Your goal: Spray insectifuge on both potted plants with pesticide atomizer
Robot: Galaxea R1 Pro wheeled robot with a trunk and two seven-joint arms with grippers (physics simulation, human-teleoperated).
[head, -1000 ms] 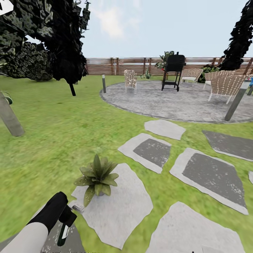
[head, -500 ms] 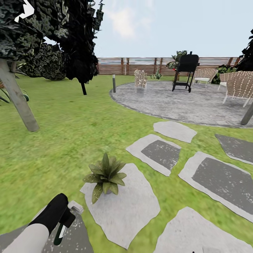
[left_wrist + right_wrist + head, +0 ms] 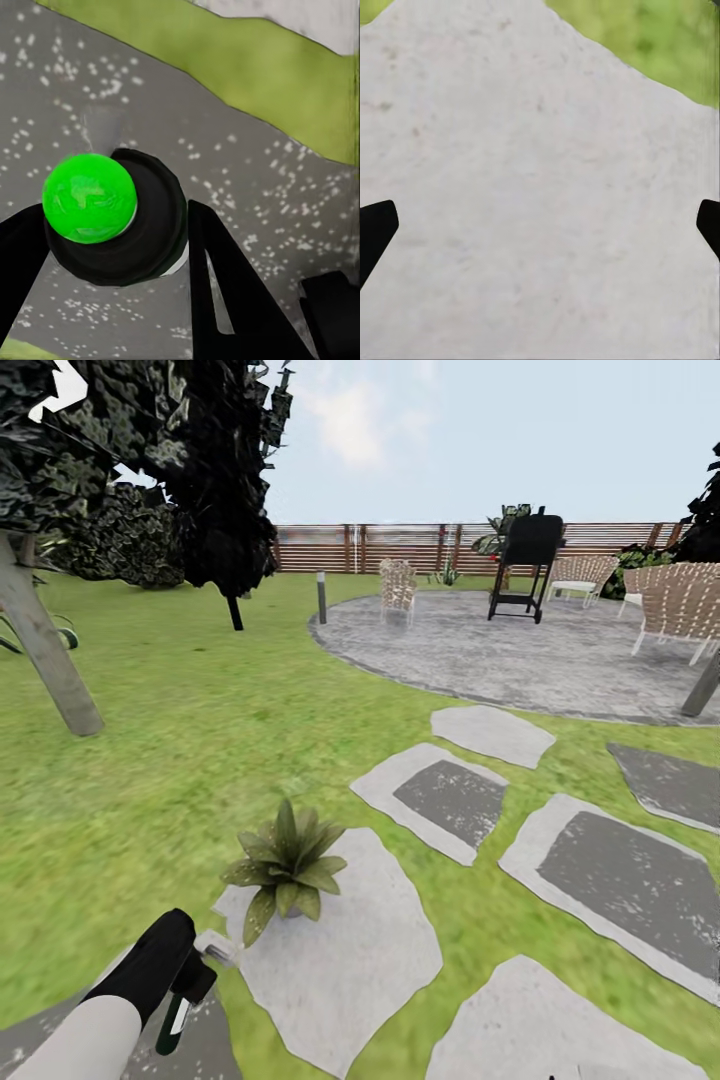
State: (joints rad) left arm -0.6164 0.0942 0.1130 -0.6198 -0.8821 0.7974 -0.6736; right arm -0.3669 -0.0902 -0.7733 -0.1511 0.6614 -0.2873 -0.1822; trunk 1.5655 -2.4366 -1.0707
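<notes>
Where green lawn [image 3: 180, 760] surrounds a pale paver [image 3: 350, 960], one potted plant [image 3: 285, 865] sits on that paver's far-left corner; just beside it, the left end effector [image 3: 112, 255] grips the green-capped atomizer [image 3: 90, 199]; the right end effector's [image 3: 540, 225] fingers spread wide over stone.

A back garden: green lawn [image 3: 180, 760] crossed by grey pavers [image 3: 430, 800], a round stone patio [image 3: 520, 650] with wicker chairs [image 3: 680, 605] and a black grill [image 3: 525, 560], trees [image 3: 150, 470], and a slatted wooden fence [image 3: 400, 547] under open sky.
</notes>
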